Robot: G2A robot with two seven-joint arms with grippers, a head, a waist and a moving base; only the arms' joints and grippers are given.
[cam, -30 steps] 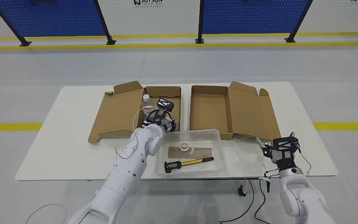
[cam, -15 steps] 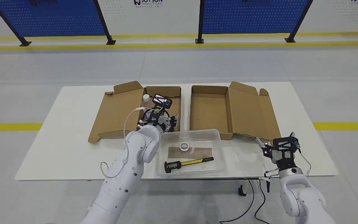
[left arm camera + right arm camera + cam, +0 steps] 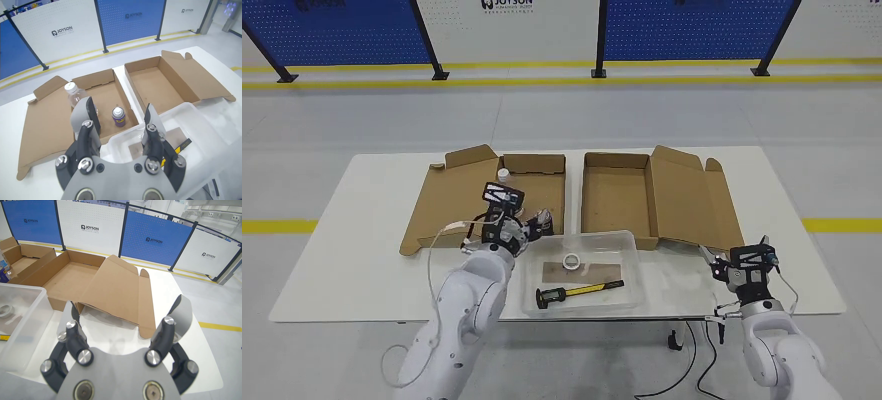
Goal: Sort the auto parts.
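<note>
A purple spray can (image 3: 118, 118) stands upright in the left cardboard box (image 3: 107, 94), next to a clear water bottle (image 3: 74, 94) (image 3: 503, 176). My left gripper (image 3: 119, 103) (image 3: 527, 225) hovers open over the near edge of that box, clear of the can, nothing between its fingers. A clear plastic bin (image 3: 632, 242) at the table's front holds a metal ring (image 3: 571, 262), a yellow-and-black caliper (image 3: 577, 292) and a flat brown plate (image 3: 592, 272). My right gripper (image 3: 126, 305) (image 3: 742, 262) stands open and empty at the front right of the table.
The right cardboard box (image 3: 617, 200) (image 3: 71, 275) lies open with nothing inside, its lid flap (image 3: 687, 200) spread toward the right gripper. The left box's lid (image 3: 447, 205) lies flat on the left. Bare white table (image 3: 352, 250) lies at both ends.
My left arm has drawn back from over the left box, leftward and toward the table's front. The spray can stands free in the box. The right arm has kept still.
</note>
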